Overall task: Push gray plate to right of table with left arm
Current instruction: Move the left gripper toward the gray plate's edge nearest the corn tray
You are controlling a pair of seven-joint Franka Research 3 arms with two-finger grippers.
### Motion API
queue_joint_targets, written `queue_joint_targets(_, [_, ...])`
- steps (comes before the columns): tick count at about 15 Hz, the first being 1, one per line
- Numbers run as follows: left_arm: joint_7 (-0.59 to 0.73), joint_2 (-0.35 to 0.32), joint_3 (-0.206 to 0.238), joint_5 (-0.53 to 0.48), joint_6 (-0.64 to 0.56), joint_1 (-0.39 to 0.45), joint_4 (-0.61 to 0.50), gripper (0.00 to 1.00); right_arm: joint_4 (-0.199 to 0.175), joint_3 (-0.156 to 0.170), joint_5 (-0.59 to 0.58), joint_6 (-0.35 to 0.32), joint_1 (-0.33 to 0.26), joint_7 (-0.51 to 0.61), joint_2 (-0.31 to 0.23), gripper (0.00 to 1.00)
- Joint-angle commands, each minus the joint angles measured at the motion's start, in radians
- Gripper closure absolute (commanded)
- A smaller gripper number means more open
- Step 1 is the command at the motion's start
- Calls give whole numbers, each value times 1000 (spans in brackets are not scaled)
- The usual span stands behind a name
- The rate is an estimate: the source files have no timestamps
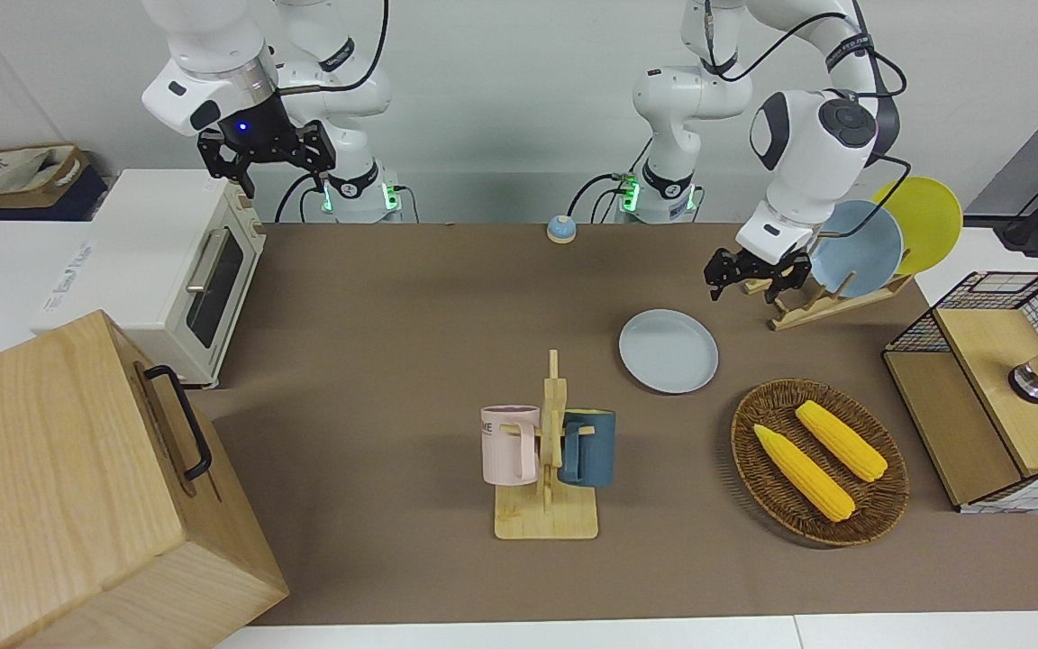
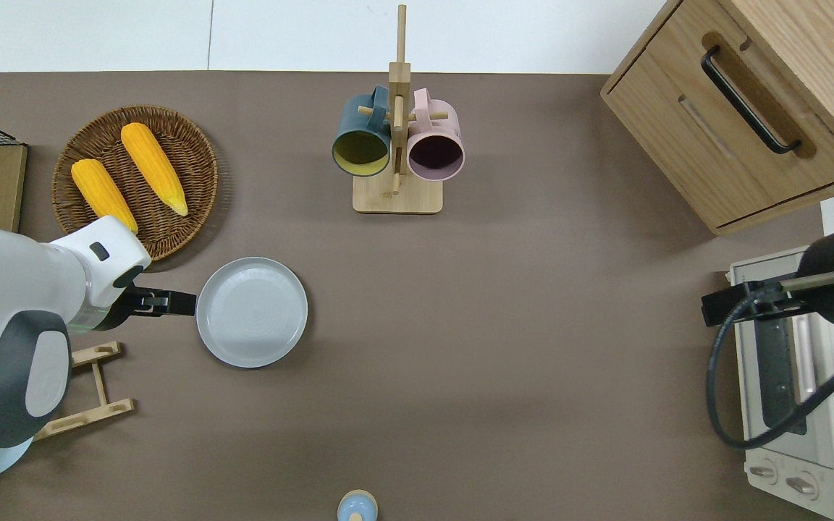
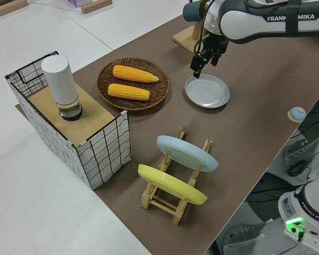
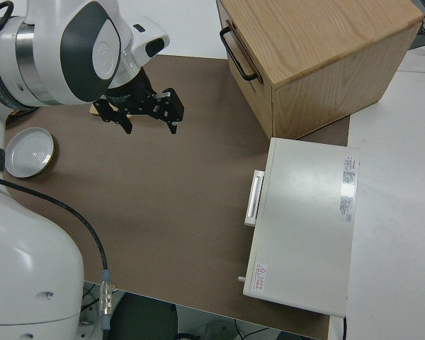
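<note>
The gray plate lies flat on the desk, in the half at the left arm's end, about midway between the robots' edge and the edge away from them, next to the basket with two corn cobs. The left claw is well above the desk, short of the plate on the side toward the left arm's end, though from above it looks to be touching or almost touching. Its fingers are spread. The push could go wrong if the claw is too high, because it would slide over the low rim and onto the plate. If it pushes off the middle, the plate may spin and drift, maybe toward the mug stand near the edge away from the robots. If it presses down on the rim, the plate might tip up. The left arm reaches out from its corner, bent at the wrist, with the claw pointing down. The right arm is parked.
</note>
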Motion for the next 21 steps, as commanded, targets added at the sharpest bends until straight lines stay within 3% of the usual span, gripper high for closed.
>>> queue_joint_targets(1, [-10,-10,3,-11,91,-2,-77,7,9,16,4,-16,-19,13,-2,17])
queue_joint_targets(12, [-79,29,3,-10,263,-8,-188,7,9,16,4,-16,-20,13,-2,17])
queue_joint_targets(21, [-73,109,3,-10,402,-8,-237,7,9,16,4,-16,-20,13,-2,17])
